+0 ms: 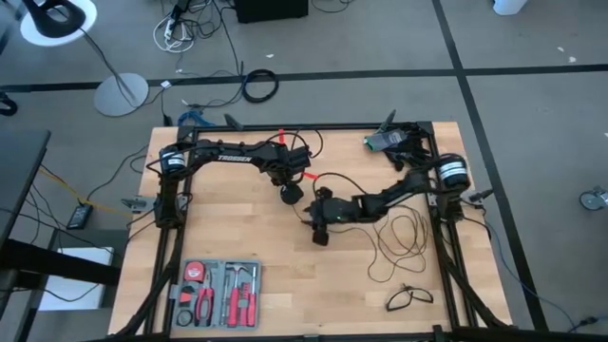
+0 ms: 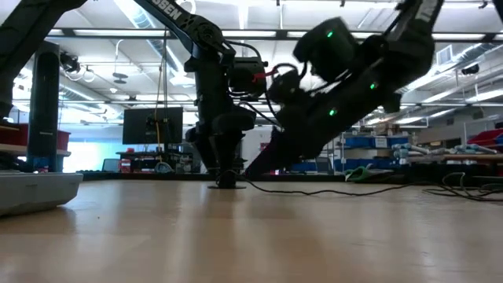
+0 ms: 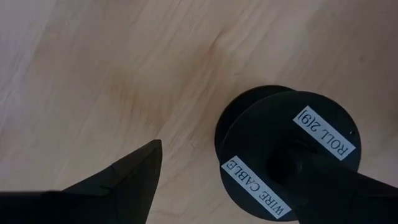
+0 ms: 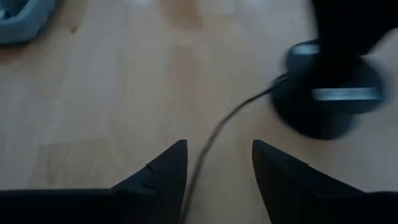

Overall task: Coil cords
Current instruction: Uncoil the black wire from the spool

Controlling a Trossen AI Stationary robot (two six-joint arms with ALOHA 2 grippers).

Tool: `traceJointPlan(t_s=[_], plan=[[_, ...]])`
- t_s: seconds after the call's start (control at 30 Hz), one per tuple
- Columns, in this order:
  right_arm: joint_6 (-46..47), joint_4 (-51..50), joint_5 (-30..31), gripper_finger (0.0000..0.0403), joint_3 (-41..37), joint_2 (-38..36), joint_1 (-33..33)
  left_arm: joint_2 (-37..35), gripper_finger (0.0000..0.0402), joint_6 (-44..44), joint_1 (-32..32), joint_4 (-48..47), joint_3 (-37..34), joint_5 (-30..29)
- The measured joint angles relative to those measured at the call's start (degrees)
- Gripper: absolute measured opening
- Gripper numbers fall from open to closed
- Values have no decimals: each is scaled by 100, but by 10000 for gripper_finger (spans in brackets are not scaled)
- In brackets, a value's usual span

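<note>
Right gripper [image 4: 214,168]: both dark fingers in frame, spread apart with bare table between the tips. Thin black cord [image 4: 224,124] lies on the wooden table [image 4: 112,93], running from the gap between the fingers away in a curve to a black round spool [image 4: 326,99], which it reaches at the rim. Dark arm part stands over the spool, covering its top. Pale label strip on the spool, unreadable. Grey tray corner [image 4: 22,22] at frame edge, well apart from the cord.
</note>
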Motion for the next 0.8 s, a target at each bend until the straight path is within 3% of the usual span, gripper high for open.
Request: traceJointPlan(t_s=[0.2,0.4,0.63,0.8], plan=[[116,-116,-338,168,385,544,-17,0,310,3,0,41,0,0],[301,-1556,-382,18,465,93,113,-4,310,-9,0,20,0,0],[1041,-4341,-810,4,430,-985,736,-7,310,-18,-2,-52,-2,5],[2250,-6493,-1261,2,430,-1748,1428,-9,310,-20,1,-92,-2,0]])
